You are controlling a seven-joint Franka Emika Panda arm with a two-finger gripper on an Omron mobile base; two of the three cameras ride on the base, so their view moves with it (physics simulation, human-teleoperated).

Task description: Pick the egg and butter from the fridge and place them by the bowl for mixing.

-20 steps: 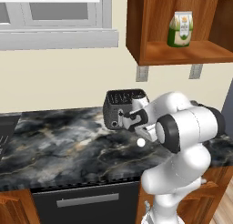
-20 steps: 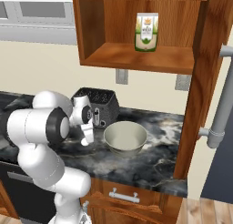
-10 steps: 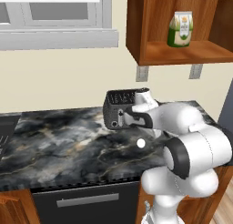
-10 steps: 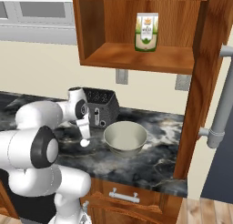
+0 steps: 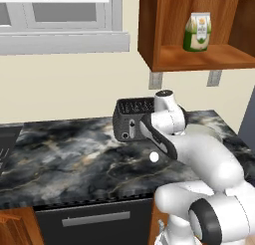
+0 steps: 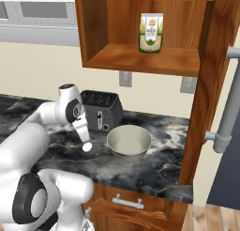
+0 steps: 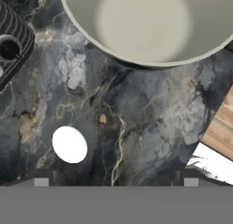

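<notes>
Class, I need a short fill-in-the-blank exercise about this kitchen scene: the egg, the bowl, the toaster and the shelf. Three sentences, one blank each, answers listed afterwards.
1. The white egg lies on the dark marble ______, apart from the bowl.
2. The dark appliance standing behind the bowl is a ______.
3. The green-and-cream carton stands on the wooden ______ above the counter.

Missing words: counter; toaster; shelf

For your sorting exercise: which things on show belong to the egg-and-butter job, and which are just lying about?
Belong to the job:
egg, lying on the counter
bowl

Just lying about:
toaster
carton on the cupboard shelf
</notes>
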